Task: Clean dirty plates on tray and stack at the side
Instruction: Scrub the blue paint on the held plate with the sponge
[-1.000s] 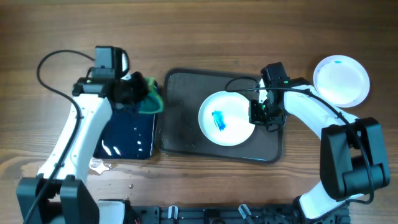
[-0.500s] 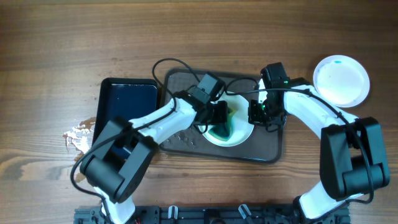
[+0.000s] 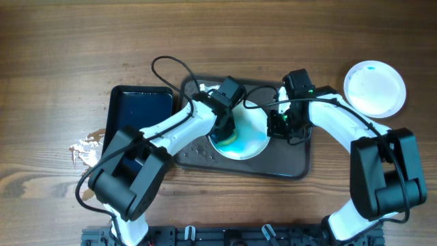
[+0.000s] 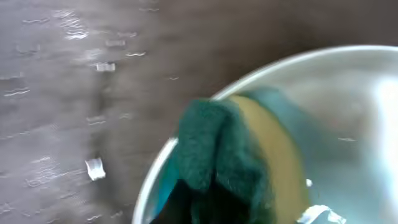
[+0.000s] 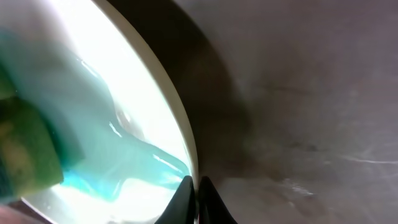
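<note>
Now: sponge on the smeared plate, rim pinched

Near the middle of the overhead view the tray (image 3: 292,158) lies on the wooden table (image 3: 239,34). The smeared plate (image 3: 251,140) sits inside it, at about the tray's centre.

The left gripper (image 3: 225,132) reaches in from the lower left and is clamped on a green sponge (image 3: 229,141), which presses on the plate's left half. The left wrist view shows the sponge green on one face and yellowish on the other, lying across the plate's rim, though the picture is blurred.

The right gripper (image 3: 276,125) is at the plate's right edge. In the right wrist view its fingertips are pinched together on the rim at the bottom of the frame, and a teal streak (image 5: 124,168) of wet colour runs across the white surface towards them.

A second plate (image 3: 374,87) rests on the bare table at the upper right, well apart from the tray, with a tiny teal fleck near its upper edge. A smaller glossy black tray (image 3: 140,109) lies just left of the big one, and a patch of white residue (image 3: 82,152) marks the wood at the left.
</note>
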